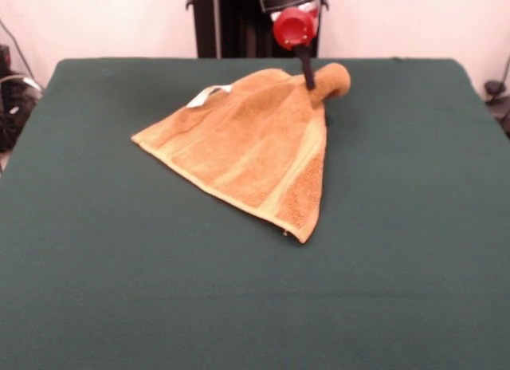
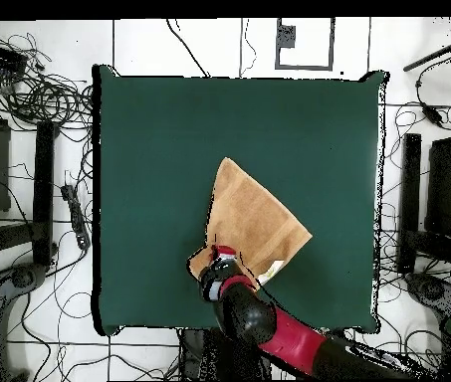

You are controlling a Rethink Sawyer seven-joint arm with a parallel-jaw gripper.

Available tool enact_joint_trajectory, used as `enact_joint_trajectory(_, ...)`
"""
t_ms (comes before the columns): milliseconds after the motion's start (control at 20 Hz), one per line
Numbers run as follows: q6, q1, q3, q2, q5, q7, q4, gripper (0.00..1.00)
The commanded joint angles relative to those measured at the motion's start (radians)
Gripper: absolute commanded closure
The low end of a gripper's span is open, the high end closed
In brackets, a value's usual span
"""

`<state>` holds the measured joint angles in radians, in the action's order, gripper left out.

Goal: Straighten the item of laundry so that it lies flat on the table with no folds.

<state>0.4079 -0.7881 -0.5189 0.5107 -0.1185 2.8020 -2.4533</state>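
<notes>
The towel (image 1: 247, 147) lies on the desk (image 1: 103, 266) toward my side, a little off centre, and it is not flat: it makes a rough triangle, doubled over itself, with one corner bunched into a small roll beside my claw (image 1: 307, 76). In the front view a dark finger comes down into that bunched corner, and my claw is pinching the cloth, not merely resting against it.

From above, the towel (image 2: 254, 221) spreads from the bunched corner under my claw (image 2: 219, 261) toward the desk's middle. Its long axis, as I judge it, runs from that corner to the sharp tip pointing away from me across the desk (image 2: 149, 149). A white tag (image 1: 209, 95) sticks out at the edge nearest my base, to one side of the claw.

I judge this cloth to be light, soft and limp. It will drape and trail rather than hold a shape, and terry should drag a little on the felt-like cover, which helps when I pull a layer out. Nothing here can break. The best holds look like the corners and the paler woven band (image 1: 307, 151) along the folded edge, where I might catch one layer alone; grabbing the middle would only bunch it more.
</notes>
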Motion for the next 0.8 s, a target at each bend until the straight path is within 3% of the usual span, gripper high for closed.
enact_joint_trajectory(50,0.11,-0.03,-0.169,-0.146,0.055,0.322,-0.042,1.0)
enact_joint_trajectory(400,0.183,-0.056,-0.141,-0.227,0.117,0.293,-0.06,1.0)
enact_joint_trajectory(650,0.25,-0.06,-0.032,-0.296,0.199,0.233,-0.05,1.0)
enact_joint_trajectory(800,0.301,-0.023,0.078,-0.286,0.216,0.194,-0.043,1.0)
